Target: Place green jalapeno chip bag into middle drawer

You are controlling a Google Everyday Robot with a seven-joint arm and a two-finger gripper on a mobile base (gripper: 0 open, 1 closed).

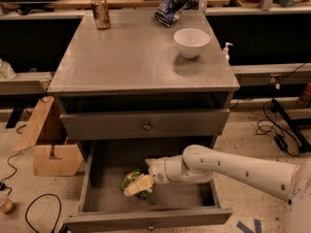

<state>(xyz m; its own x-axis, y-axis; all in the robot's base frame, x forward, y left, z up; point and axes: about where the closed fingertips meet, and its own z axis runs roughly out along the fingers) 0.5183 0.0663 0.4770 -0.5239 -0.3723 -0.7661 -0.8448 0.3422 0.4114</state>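
1. Currently the gripper [139,185] sits low inside the open middle drawer [146,219], a bit left of centre, w/ the arm [233,166] reaching in from the right.
2. Fingers: open over the green jalapeno chip bag [129,180]. A pale finger lies across the bag's near-right side, and crumpled green foil sticks out to the far left.
3. Bag location: inside the drawer, down by the floor and well apart from the side walls. Can't tell if it touches the floor yet.
4. Handling (my read): very light, mostly air + chips. The foil is soft, gives under a squeeze and is prob. slick. Contents are fragile, so a hard pinch crushes them.
5. Best hold: a crumpled edge or seam, not the puffed middle, since flat foil pinches firm w/o bursting or slipping. Nothing is gripped at present.
6. Release: opened low. A bag this light won't drop w/ force and may cling to a finger or spring back as the foil uncrumples.
7. Exit watch: the upper drawer [146,124] front hangs over the far part of the open drawer, so there's not much headroom for the wrist.
8. Not part of the job: white bowl [191,41], can [100,12] and dark blue chip bag [171,5] on the cabinet top, and the cardboard box [48,149] on the floor at left.
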